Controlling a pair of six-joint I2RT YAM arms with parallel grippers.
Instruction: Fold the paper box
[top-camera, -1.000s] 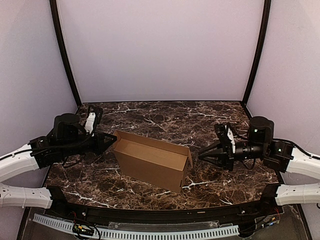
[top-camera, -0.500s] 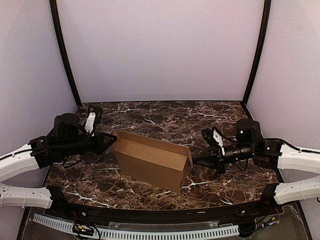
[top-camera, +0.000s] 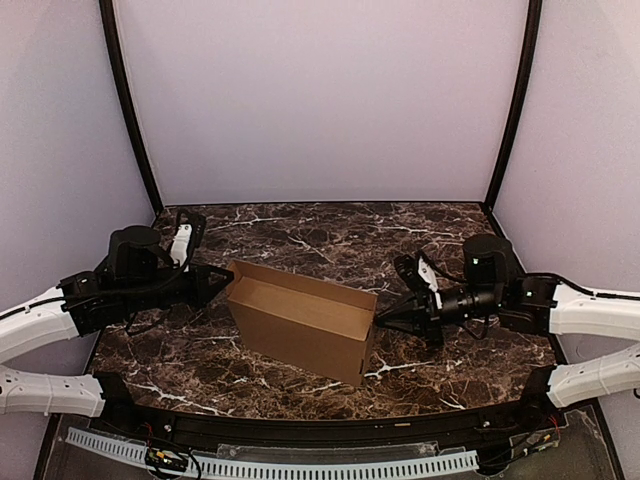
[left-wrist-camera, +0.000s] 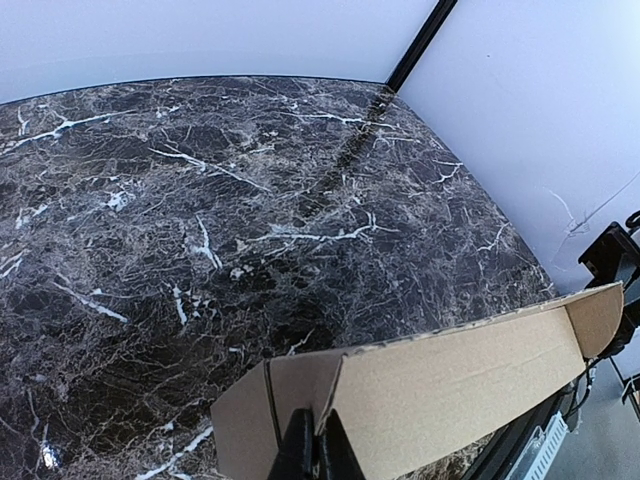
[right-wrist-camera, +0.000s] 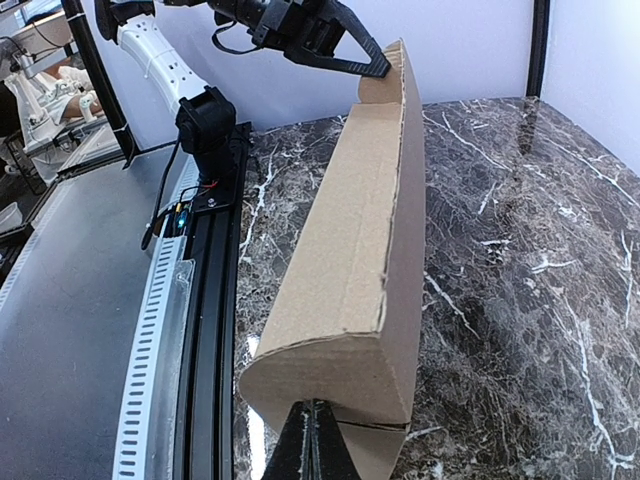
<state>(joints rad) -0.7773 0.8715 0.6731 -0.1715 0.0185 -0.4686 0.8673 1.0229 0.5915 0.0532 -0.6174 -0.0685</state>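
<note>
The paper box (top-camera: 300, 322) is plain brown cardboard, standing open-topped on the dark marble table (top-camera: 320, 235) and running from the upper left to the lower right. My left gripper (top-camera: 228, 281) is shut, and its tips rest against the box's left end. In the left wrist view its fingers (left-wrist-camera: 300, 452) lie on the end flap beside the long wall (left-wrist-camera: 450, 385). My right gripper (top-camera: 378, 322) is shut too. Its tip (right-wrist-camera: 318, 440) presses on the curved right end flap (right-wrist-camera: 340, 370), which is bent in toward the box.
A black rail (top-camera: 330, 432) and a white slotted strip (top-camera: 300, 467) run along the table's near edge. Pale tent walls with black poles (top-camera: 130, 110) close in the back and both sides. Bare marble lies behind the box.
My right arm has moved left to the box with its gripper closing, and it has pushed the right end flap inward. The left arm and the box body have stayed still.
</note>
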